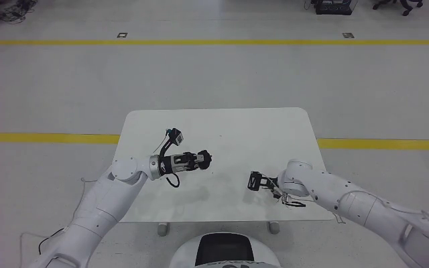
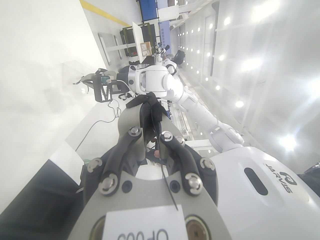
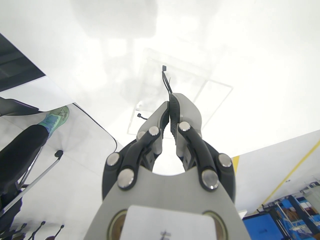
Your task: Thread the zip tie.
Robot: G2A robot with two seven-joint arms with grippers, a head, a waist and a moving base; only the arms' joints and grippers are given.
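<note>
My left gripper (image 1: 204, 159) (image 2: 147, 101) hovers over the middle left of the white table (image 1: 221, 124), shut on a thin black zip tie (image 2: 168, 188). The tie's pointed tail runs back between the fingers toward the wrist. My right gripper (image 1: 253, 181) (image 3: 170, 98) is near the table's front right, pointing down at the table, across a gap from the left one. It is shut on a black zip tie (image 3: 165, 81) whose square head sticks out past the fingertips. In the left wrist view the right gripper (image 2: 102, 89) appears farther off. Each holds its own tie.
A clear flat plate (image 3: 192, 76) lies on the table under the right gripper. A small black zip tie piece (image 3: 141, 116) rests by its edge. The table's front edge is close behind the right arm.
</note>
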